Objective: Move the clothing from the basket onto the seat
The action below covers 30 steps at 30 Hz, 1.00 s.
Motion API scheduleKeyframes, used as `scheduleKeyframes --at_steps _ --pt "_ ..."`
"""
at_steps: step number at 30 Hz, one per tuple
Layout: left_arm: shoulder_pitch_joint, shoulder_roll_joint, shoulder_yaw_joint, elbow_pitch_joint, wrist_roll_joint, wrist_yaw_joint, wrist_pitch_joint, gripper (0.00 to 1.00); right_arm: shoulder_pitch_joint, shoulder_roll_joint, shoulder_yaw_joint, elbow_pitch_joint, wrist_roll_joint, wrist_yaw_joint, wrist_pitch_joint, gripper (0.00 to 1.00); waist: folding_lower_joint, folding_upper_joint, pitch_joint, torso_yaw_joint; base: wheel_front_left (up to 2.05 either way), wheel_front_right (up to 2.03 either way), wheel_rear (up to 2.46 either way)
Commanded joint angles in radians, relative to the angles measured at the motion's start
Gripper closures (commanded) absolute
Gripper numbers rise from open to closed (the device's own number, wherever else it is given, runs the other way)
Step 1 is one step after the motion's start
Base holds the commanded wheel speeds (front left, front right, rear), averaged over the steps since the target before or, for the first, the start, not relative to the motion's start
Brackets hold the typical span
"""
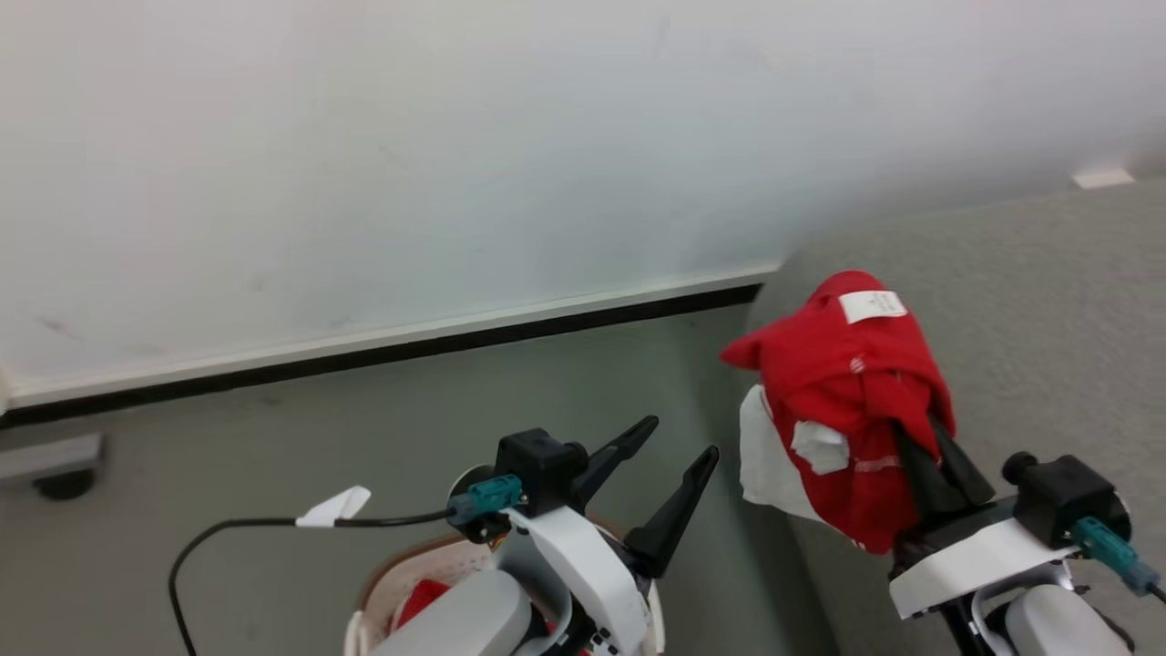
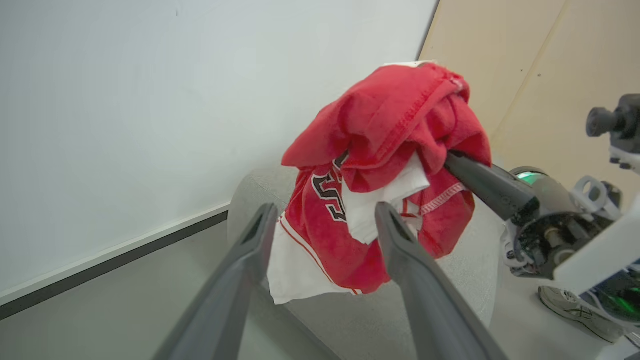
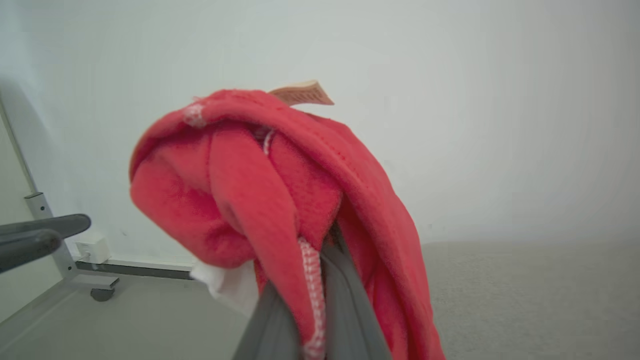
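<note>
Right gripper, fingers pinched shut on the red-and-white garment, holds it bunched above the grey seat's edge, label uppermost, length hanging downward. Left gripper stands wide open, empty, above the basket.

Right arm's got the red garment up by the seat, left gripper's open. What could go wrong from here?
1. The garment hangs at the seat edge, partly out over the floor; released here, it may slip off.
2. The cloth is draped over the right gripper, whose fingers are shut on it, so it could snag when they open.
3. The open left gripper sits close to the hanging cloth and might catch it.
</note>
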Motion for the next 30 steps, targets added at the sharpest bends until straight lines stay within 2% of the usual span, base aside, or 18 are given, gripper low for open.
scheduleKeyframes --at_steps 1,7,16,23,30 --pt "0.001 0.007 0.000 -0.006 0.007 -0.001 -0.009 0.00 0.007 -0.008 -0.015 -0.012 -0.013 -0.002 -0.001 1.00 -0.0001 -0.0001 0.018 -0.064 0.00 0.00 0.00" --pt "-0.017 0.015 -0.007 -0.011 0.020 -0.004 -0.019 0.00 0.026 -0.013 -0.085 -0.048 -0.022 -0.002 -0.001 1.00 -0.0001 -0.0001 0.041 -0.156 0.00 0.00 0.00" --pt "-0.028 0.021 -0.016 -0.002 0.040 -0.003 -0.037 0.00 0.060 0.006 -0.133 -0.095 -0.041 -0.002 -0.001 1.00 -0.0001 -0.0001 0.062 -0.241 0.00 0.00 0.00" --pt "-0.037 0.020 -0.025 -0.007 0.064 -0.010 -0.055 0.00 0.058 0.011 -0.143 -0.099 -0.047 -0.002 -0.001 1.00 -0.0001 -0.0001 0.073 -0.256 0.00 0.00 0.00" --pt "-0.054 0.026 -0.039 -0.022 0.085 -0.007 -0.061 0.00 0.006 0.012 -0.167 -0.082 -0.043 -0.002 -0.001 1.00 -0.0001 -0.0001 0.120 -0.222 0.00 0.00 0.00"
